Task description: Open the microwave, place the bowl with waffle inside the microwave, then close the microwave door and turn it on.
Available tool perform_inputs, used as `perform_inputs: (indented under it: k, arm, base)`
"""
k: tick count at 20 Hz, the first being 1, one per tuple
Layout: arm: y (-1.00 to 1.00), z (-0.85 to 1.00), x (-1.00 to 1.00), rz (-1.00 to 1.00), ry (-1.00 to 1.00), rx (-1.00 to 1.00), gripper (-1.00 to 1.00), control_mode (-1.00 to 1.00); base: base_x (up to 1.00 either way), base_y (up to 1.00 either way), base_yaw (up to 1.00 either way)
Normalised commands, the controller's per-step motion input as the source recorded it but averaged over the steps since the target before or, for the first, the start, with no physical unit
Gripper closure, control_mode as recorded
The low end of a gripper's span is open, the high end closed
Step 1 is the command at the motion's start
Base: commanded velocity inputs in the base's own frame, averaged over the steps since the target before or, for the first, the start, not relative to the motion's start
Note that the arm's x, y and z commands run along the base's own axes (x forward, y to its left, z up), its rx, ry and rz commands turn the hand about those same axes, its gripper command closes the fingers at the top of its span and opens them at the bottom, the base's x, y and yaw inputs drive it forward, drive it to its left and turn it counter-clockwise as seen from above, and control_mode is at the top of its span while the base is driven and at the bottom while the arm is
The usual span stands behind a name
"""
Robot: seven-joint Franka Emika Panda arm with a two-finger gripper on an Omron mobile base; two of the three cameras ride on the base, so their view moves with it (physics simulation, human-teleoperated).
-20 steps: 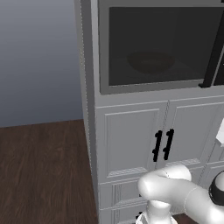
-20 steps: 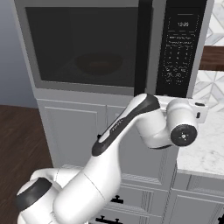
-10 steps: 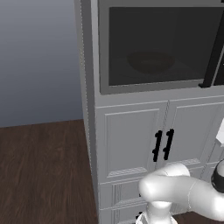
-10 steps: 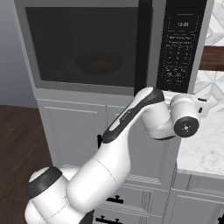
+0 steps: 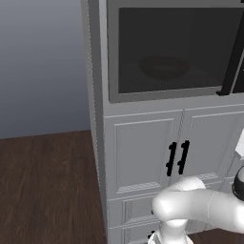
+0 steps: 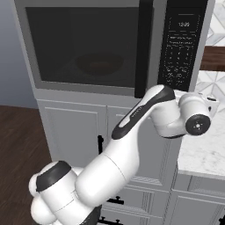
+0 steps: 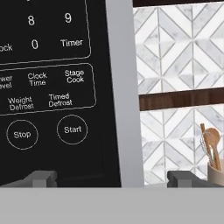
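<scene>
The microwave (image 5: 110, 57) (image 6: 26, 48) is built in above white cabinets. The microwave door (image 6: 57, 39) is shut, its long black bar handle (image 6: 143, 48) (image 5: 232, 52) standing upright. Through the dark glass the reddish-brown bowl (image 5: 164, 67) (image 6: 99, 64) sits inside; I cannot make out its contents. My arm reaches up to the black keypad (image 6: 180, 48). In the hand view my gripper (image 7: 113, 179) is open, close in front of the keypad's right edge. The Start button (image 7: 72, 129) lies just above the left fingertip (image 7: 41, 178). Nothing is between the fingers.
White cabinet doors with short black handles (image 5: 177, 157) sit under the microwave. A marble counter (image 6: 203, 151) and tiled backsplash (image 7: 179, 52) lie to the right, with a utensil holder of wooden spoons (image 7: 213, 159). Dark wood floor (image 5: 47, 181) spreads to the left.
The arm's wrist has shifted a little right and up along the keypad side. The gripper has stayed open and the door has stayed shut.
</scene>
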Motion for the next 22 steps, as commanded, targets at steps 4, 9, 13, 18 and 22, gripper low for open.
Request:
perform_inputs:
  k: [4, 9, 13, 18, 22]
  arm:
    - [-0.04, 0.06, 0.21, 0.0, 0.0, 0.0, -1.0, -1.0]
    - [0.0, 0.16, 0.11, 0.0, 0.0, 0.0, -1.0, -1.0]
    - [0.0, 0.2, 0.01, 0.0, 0.0, 0.0, -1.0, -1.0]
    - [0.0, 0.13, 0.0, 0.0, 0.0, 0.0, -1.0, -1.0]
    - [-0.08, -0.01, 0.04, 0.0, 0.0, 0.0, -1.0, -1.0]
  base:
    - [0.0, 0.0, 0.0]
    - [0.0, 0.0, 0.0]
    - [0.0, 0.0, 0.0]
    - [0.0, 0.0, 0.0]
    - [0.0, 0.0, 0.0]
